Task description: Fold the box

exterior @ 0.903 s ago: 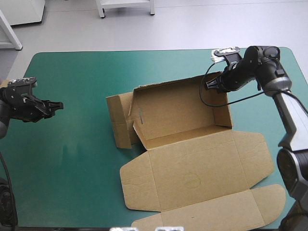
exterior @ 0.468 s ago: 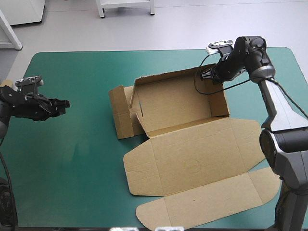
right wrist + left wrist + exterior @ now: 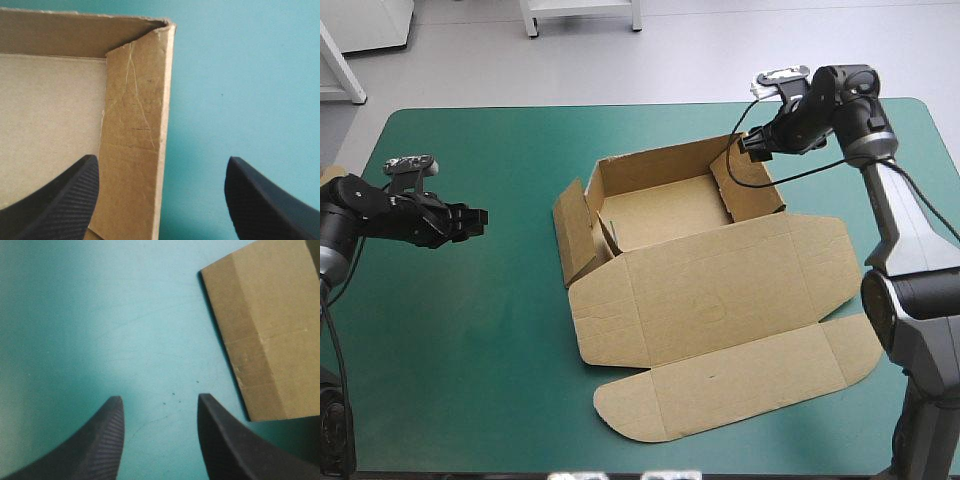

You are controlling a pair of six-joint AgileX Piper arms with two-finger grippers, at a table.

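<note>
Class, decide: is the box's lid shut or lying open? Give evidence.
Open. The lid lies flat on the teal-green cover beside the tray, whose floor shows.

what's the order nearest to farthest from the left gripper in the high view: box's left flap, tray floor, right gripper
From the left gripper:
1. Left flap of the box, raised, on the side facing that gripper.
2. Tray floor, inside the walls.
3. Right gripper, at the box's far right corner.

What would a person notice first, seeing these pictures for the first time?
The brown box lies in the middle, walls raised, lid flat toward the near edge. The open right end effector straddles its right wall at the far corner; the open left end effector hovers to its left.
</note>
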